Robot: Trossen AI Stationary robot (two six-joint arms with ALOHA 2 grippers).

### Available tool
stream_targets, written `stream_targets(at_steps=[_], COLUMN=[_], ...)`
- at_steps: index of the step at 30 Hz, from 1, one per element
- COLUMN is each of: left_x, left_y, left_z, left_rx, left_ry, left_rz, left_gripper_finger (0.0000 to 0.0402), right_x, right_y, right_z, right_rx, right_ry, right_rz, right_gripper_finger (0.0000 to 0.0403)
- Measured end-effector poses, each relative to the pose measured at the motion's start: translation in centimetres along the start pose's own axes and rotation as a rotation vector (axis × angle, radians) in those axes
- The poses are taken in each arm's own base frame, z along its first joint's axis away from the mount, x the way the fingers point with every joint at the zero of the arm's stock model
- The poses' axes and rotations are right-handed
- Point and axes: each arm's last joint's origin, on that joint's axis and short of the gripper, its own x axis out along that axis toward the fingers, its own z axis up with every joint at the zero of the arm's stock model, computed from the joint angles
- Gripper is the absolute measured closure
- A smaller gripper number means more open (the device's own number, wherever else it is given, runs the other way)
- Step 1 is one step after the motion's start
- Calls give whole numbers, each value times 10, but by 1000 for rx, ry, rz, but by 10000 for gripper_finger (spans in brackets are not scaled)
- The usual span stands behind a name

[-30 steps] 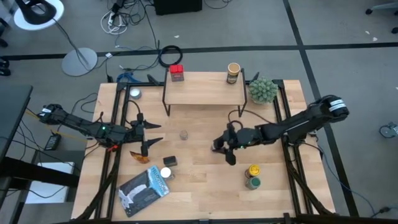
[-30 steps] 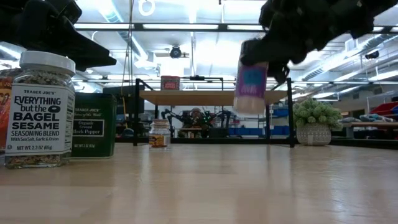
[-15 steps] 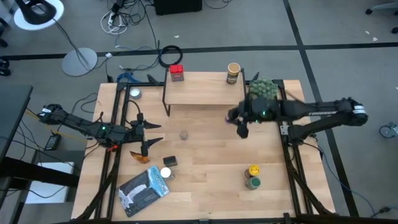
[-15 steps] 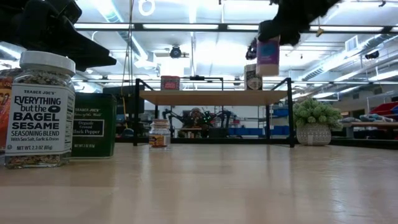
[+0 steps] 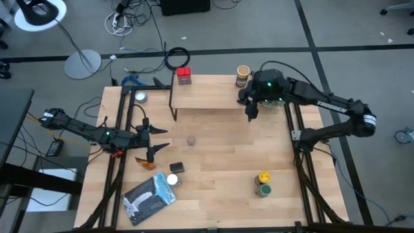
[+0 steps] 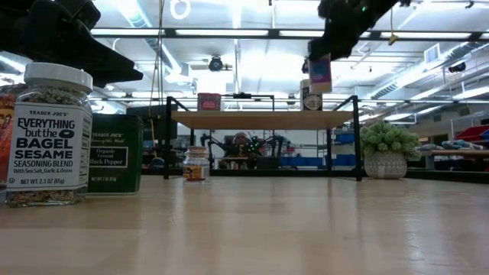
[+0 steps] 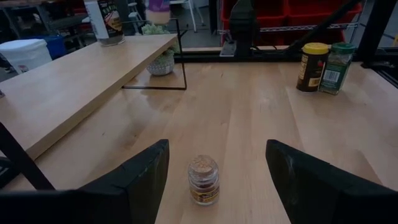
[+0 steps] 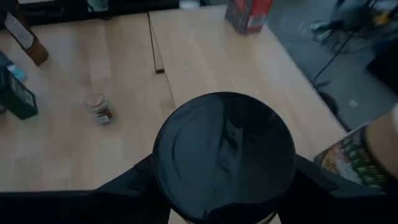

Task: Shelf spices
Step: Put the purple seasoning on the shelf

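Observation:
My right gripper [image 5: 250, 109] is shut on a spice jar with a black lid [image 8: 224, 149] and a purple label [image 6: 321, 74], high over the right end of the shelf [image 5: 210, 94]. A red tin [image 5: 184, 76] and a tan-lidded jar [image 5: 242, 75] stand on the shelf board. My left gripper [image 5: 155, 139] waits open at the table's left. A small spice jar [image 7: 203, 180] stands on the table just beyond its fingertips. My right gripper pinches the jar between its two fingers [image 8: 134, 180], one on each side of the jar just under the black lid's rim [image 8: 160, 163]. It comes at the jar slanting down from the table's right. The jar hangs a little tilted, clear of the shelf board.
A potted plant [image 6: 386, 149] stands right of the shelf, under my right arm. Yellow-lidded [image 5: 263, 177] and green [image 5: 262, 189] jars stand front right. At front left are an orange packet [image 5: 146, 163], a dark tin [image 5: 176, 167], a white-lidded jar [image 5: 172, 180] and a flat packet [image 5: 150, 197].
My right gripper has carried the purple-labelled jar from above the table's middle up and toward the far right, and has turned as it went. The jar now hangs above the level of the shelf board, by the tan-lidded jar.

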Motion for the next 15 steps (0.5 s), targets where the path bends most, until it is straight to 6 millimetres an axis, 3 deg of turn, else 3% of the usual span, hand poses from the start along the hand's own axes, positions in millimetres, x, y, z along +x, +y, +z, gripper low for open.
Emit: stream_targets(at_steps=[6,15], left_x=[0,0], left_y=[0,0], left_z=[0,0], left_rx=[0,3], left_ry=[0,0], left_rz=[0,0], left_gripper_finger=[129,129], right_x=[14,12], right_y=[-25,-56], right_z=[-6,-15], right_rx=[-4,-1], right_ry=[14,3], right_rz=[50,79], right_gripper_finger=[190,182])
